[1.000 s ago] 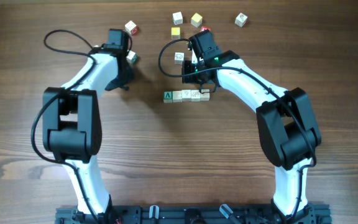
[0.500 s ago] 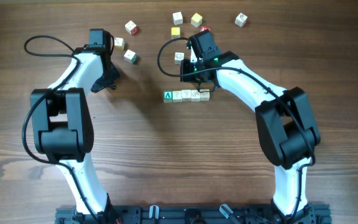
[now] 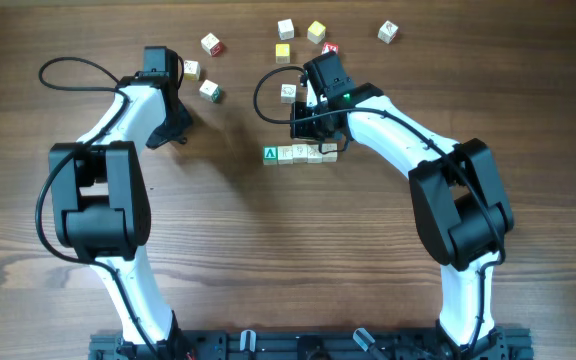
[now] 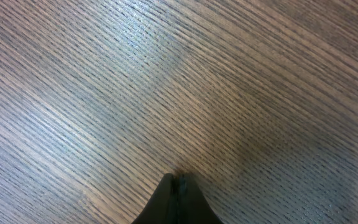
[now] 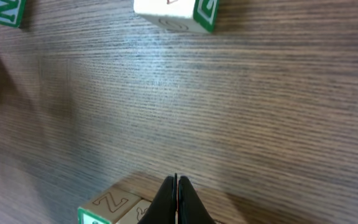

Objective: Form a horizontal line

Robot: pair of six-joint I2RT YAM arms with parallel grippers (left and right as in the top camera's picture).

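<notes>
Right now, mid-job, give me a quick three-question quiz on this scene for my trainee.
1. True or false: the left gripper and the right gripper are both shut.
2. Where in the row does the green cube sit? A) its left end B) its right end C) the middle
3. Which gripper is at the row?
Key: 1 true; 2 A; 3 the right one.
</notes>
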